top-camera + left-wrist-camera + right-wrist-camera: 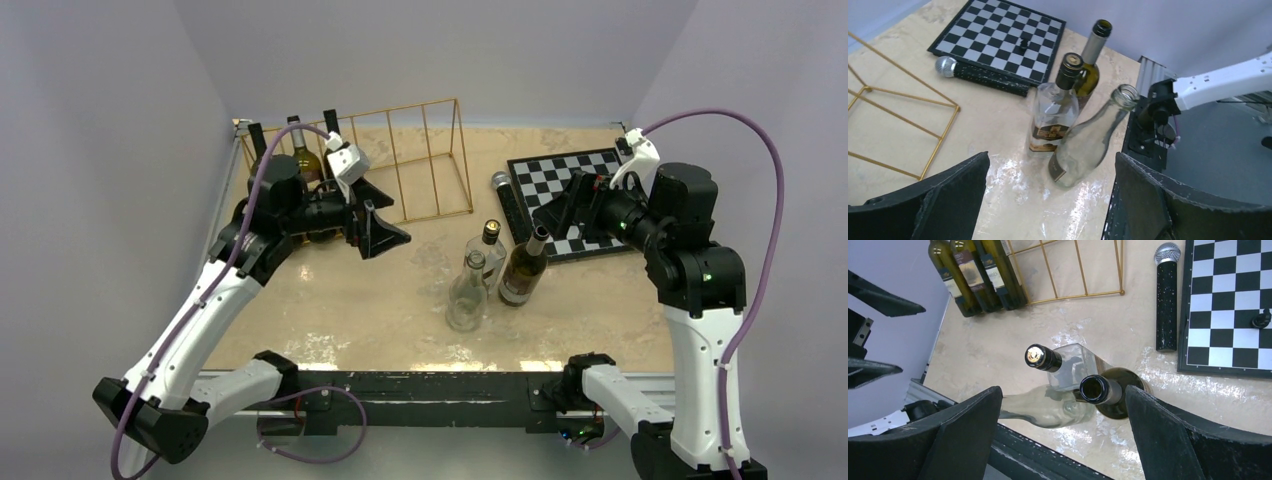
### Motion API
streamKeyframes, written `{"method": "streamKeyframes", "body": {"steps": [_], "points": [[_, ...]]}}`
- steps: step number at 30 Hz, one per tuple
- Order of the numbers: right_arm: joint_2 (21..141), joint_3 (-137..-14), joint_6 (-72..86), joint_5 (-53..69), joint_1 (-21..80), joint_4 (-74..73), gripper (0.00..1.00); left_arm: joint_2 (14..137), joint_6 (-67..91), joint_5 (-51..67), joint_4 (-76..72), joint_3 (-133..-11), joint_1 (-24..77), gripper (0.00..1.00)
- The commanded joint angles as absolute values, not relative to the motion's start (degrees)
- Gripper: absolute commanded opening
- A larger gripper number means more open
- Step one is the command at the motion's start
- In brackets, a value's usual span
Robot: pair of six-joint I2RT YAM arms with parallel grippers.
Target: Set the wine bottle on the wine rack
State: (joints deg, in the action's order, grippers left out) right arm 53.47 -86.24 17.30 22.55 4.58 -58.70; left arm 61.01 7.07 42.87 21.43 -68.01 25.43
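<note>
Hovering empty and spread wide, both, left end effector (385, 232), right end effector (560, 212) above upright wine bottle (523, 272)

Crowded at mid-table: clear bottle (466, 295), square capped bottle (489, 250) and dark wine bottle (523, 268), pressed together, no finger room between. Bare tabletop (380, 290) to their left, up to the wine rack (396, 160). Left slots taken by racked bottles (979, 277); right slots open. Close behind: microphone (505, 208), chessboard (560, 175).

A black-and-white chessboard (998, 35) lies flat on the beige marbled table (993, 135), with 1 small black chess piece (1022, 46) standing on it. A black microphone with a silver mesh head (985, 77) lies just beside the board's edge. Nearby, 2 clear bottles stand close together: a square clear glass bottle with a black cap (1053, 117) and a round uncapped clear glass bottle (1088, 145).
</note>
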Motion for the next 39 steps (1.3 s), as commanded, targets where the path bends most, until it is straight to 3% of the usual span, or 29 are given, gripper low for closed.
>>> {"method": "streamKeyframes", "body": {"steps": [1,6,16,22,39], "points": [[53.17,-86.90,18.67,24.17,4.45,-56.69,0.98,58.18,7.52,50.16,13.76,-64.83,26.30,0.99],[53.31,-87.12,19.19,23.91,4.43,-56.78,0.98,58.27,4.95,56.20,20.58,-66.62,27.61,0.99],[53.49,-86.57,20.56,24.43,4.41,-55.89,0.97,60.34,5.78,48.52,14.52,-63.56,36.47,0.99],[53.31,-86.47,20.31,24.03,4.51,-56.55,0.97,63.58,0.36,44.98,19.06,-68.25,39.65,0.99],[54.57,-87.01,20.04,24.08,4.46,-56.57,0.97,65.85,6.12,45.65,5.74,-63.55,45.71,0.99]]}}
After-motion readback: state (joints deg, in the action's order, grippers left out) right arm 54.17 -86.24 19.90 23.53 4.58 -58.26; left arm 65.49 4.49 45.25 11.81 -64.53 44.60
